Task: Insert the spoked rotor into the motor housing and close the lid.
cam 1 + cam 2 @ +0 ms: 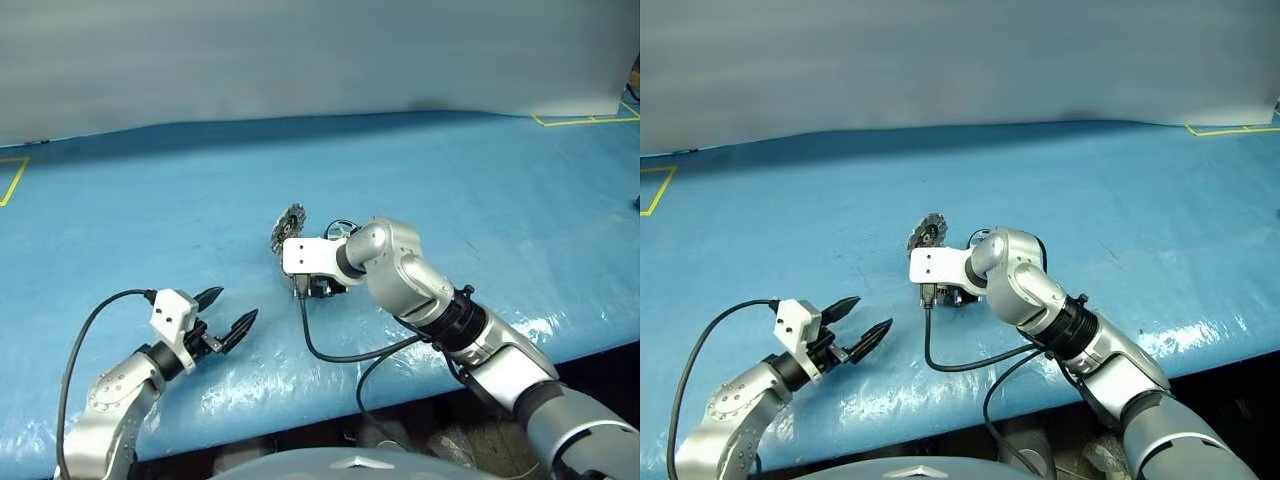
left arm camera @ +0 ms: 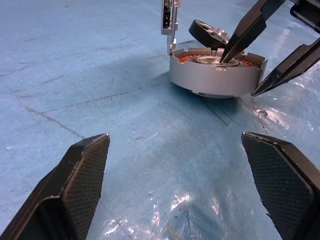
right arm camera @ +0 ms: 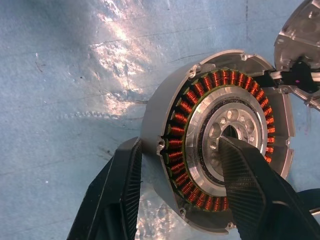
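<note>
Blue plastic sheeting covers the tabletop (image 1: 150,190). At its centre sits the motor housing (image 3: 220,150), copper windings exposed, its lid (image 2: 169,17) hinged up on edge. Just behind the housing lies the spoked rotor (image 2: 209,34). My right gripper (image 3: 180,190) straddles the housing wall, one finger outside, one finger on the silver hub, not clamped. My left gripper (image 1: 226,315) hangs spread wide, empty, nearby.
</note>
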Motion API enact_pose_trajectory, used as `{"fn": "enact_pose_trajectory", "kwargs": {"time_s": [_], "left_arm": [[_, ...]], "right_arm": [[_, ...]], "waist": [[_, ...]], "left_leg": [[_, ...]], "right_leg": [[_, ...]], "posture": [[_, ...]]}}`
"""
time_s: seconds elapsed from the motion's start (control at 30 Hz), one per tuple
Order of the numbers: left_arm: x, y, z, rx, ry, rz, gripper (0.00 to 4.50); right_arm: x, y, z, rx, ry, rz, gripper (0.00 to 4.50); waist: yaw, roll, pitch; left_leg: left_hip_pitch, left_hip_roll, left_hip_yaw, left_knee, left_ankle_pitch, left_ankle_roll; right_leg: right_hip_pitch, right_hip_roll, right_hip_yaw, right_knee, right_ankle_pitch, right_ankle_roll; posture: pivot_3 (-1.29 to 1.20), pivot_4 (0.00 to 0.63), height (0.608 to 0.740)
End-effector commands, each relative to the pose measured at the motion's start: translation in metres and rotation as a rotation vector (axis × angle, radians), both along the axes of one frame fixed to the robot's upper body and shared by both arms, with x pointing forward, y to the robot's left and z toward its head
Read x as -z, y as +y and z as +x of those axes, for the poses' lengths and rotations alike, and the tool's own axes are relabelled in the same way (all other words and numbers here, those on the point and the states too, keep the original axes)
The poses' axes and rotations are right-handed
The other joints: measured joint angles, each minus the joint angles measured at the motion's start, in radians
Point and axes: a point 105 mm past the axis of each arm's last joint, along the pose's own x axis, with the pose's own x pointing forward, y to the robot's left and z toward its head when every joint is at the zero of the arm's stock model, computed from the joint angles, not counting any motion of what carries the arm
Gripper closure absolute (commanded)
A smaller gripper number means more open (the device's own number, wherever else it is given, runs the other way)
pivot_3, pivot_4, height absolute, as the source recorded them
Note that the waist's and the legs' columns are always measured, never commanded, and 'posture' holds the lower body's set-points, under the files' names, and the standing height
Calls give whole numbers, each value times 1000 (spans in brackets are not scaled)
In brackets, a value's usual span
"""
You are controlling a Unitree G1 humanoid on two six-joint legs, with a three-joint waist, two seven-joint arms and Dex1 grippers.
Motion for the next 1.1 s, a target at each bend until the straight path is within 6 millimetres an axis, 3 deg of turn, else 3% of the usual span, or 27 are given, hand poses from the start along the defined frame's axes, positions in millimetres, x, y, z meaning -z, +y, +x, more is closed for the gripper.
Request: {"fn": "enact_pose_trajectory", "kwargs": {"time_s": [0.03,0.17,0.33,0.53,0.6,0.83,1.1], "left_arm": [[-2,-3,1,24,-11,6,0],[0,-5,-1,32,-3,10,0],[0,-4,-2,28,-2,8,0],[1,-4,-3,24,2,3,0],[1,-4,-3,24,4,1,0],[1,-6,-3,24,0,-1,0],[3,-13,-2,47,3,-8,0]], "right_arm": [[37,6,-33,50,261,-30,2489],[46,20,-30,210,300,-7,2489],[53,29,-32,209,297,-19,2489],[44,30,-35,220,342,4,539],[35,35,-33,260,369,36,539],[-4,49,-21,352,380,190,539],[-18,43,-13,390,340,283,539]], "waist": [[-2,-1,-2],[-18,-4,-11],[-26,-7,-19],[-24,-4,-18],[-23,-4,-18],[-24,-5,-19],[-23,3,-11]], "left_leg": [[0,0,0,0,0,0],[2,1,-1,-2,-1,-2],[19,8,-1,-7,-2,-6],[23,9,-4,-10,-2,-6],[23,9,-5,-11,-2,-7],[5,7,-6,-12,-2,-8],[-1,5,-9,-12,-2,-8]], "right_leg": [[0,0,0,0,0,0],[1,0,-1,0,-1,-2],[8,1,-5,0,-8,-1],[13,0,-7,1,-8,-4],[12,0,-8,1,-7,-10],[1,0,-9,0,-5,-9],[-2,1,-13,-1,-5,-8]], "posture": [[0,150,740],[0,150,740],[0,150,740],[0,150,740],[0,150,740],[0,150,740],[0,150,740]]}}
